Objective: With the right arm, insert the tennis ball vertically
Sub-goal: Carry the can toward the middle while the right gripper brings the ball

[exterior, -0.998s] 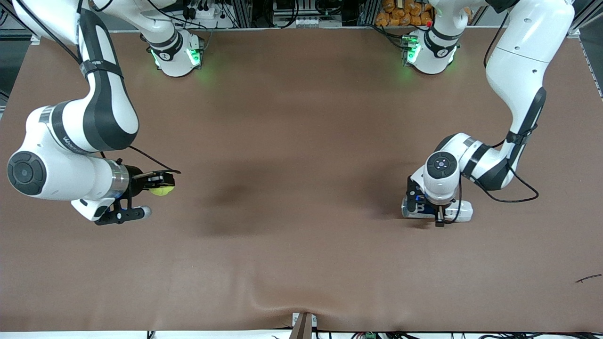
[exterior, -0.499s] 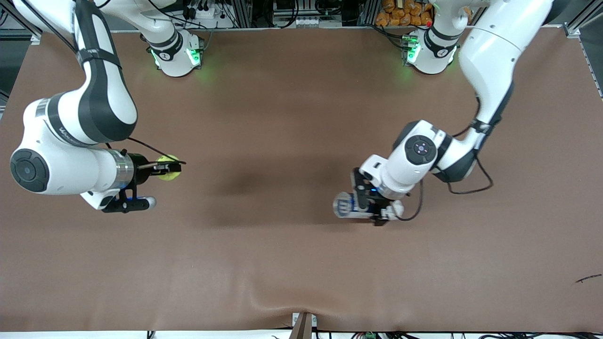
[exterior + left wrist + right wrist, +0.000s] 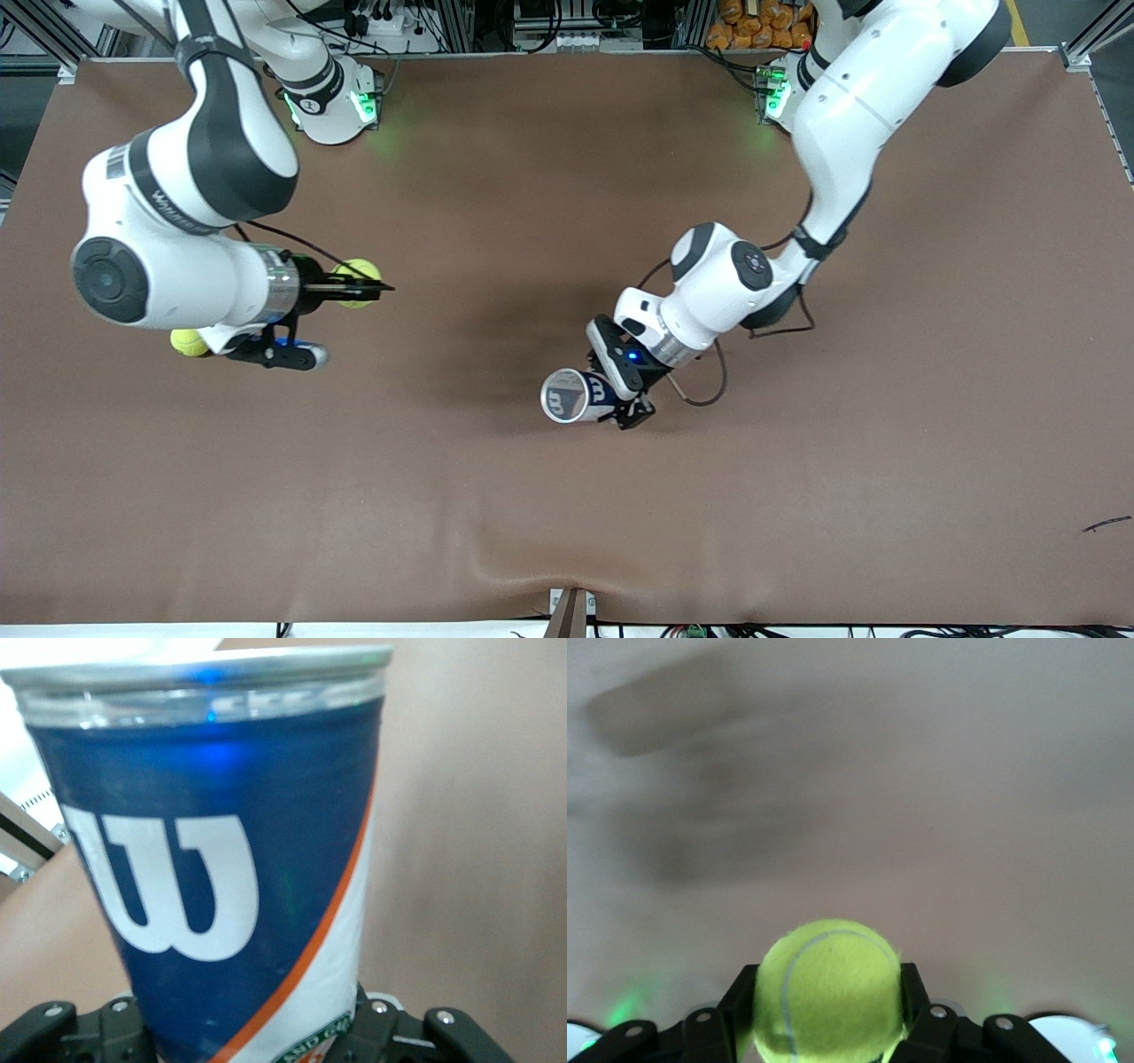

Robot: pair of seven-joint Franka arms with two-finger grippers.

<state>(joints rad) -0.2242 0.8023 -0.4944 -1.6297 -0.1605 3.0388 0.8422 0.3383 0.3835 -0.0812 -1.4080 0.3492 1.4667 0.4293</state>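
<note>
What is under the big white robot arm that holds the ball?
A second yellow ball peeks out on the brown table under the right arm. The arm hides part of it. Another ball sits in the right gripper.

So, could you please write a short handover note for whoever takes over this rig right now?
Right gripper: shut on a tennis ball, in the air toward the right arm's end of the table.
Left gripper: shut on the ball can, in the air over the table's middle.
A second tennis ball shows beside the right arm's wrist.
Done: ball and can both picked up.
Left: bring ball over the can's mouth and insert it.
</note>
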